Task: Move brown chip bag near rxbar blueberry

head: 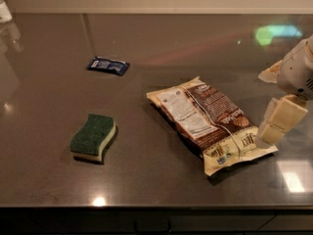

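The brown chip bag (210, 123) lies flat on the dark table, right of centre, white nutrition label up, its long axis running from upper left to lower right. The rxbar blueberry (108, 65) is a small dark blue wrapper lying flat at the upper left, well apart from the bag. My gripper (279, 117) is at the right edge, just right of the bag's lower end and close to it, holding nothing.
A green sponge (93, 137) with a pale underside lies at the lower left. A white object (4, 10) stands at the far left corner. The table's front edge (156, 207) runs along the bottom. A pale flat item (272, 73) is part of my arm.
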You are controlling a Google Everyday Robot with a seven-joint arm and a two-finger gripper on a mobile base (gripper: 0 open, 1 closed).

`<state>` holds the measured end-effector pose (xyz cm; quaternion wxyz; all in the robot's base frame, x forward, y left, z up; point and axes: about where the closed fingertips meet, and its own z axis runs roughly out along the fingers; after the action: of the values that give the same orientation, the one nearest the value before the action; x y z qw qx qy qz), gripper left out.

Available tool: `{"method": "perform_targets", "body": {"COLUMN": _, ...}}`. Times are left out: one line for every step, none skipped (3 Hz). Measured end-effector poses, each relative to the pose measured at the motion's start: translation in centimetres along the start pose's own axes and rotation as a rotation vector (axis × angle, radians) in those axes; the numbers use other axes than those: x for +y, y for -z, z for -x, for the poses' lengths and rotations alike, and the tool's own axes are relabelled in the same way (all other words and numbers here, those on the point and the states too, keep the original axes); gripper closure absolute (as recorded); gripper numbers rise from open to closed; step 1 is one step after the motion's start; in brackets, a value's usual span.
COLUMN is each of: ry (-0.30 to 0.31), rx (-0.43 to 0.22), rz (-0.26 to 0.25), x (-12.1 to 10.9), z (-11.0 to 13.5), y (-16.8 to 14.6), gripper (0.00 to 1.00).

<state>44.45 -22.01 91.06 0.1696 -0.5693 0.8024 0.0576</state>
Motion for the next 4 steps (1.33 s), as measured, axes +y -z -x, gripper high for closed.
{"method": "perform_targets", "body": {"ry": -0.023, "rx": -0.034, "rz": 0.025, "x": 0.0, "z": -0.8, "y": -1.9, "gripper": 0.0}}
{"method": "perform_targets", "body": {"ry": -0.031, "rx": -0.066, "rz": 0.041, "x": 0.1, "z": -1.3, "y": -3.5, "gripper": 0.0}}
{"method": "perform_targets", "body": {"ry": -0.032, "rx": -0.091, "rz": 0.054, "x": 0.5, "z": -1.7, "y": -4.7, "gripper": 0.0}}
{"method": "perform_targets", "body": {"ry": -0.029, "rx": -0.104, "rz": 0.062, "x": 0.8, "z": -2.1, "y": -5.7, "gripper": 0.0}}
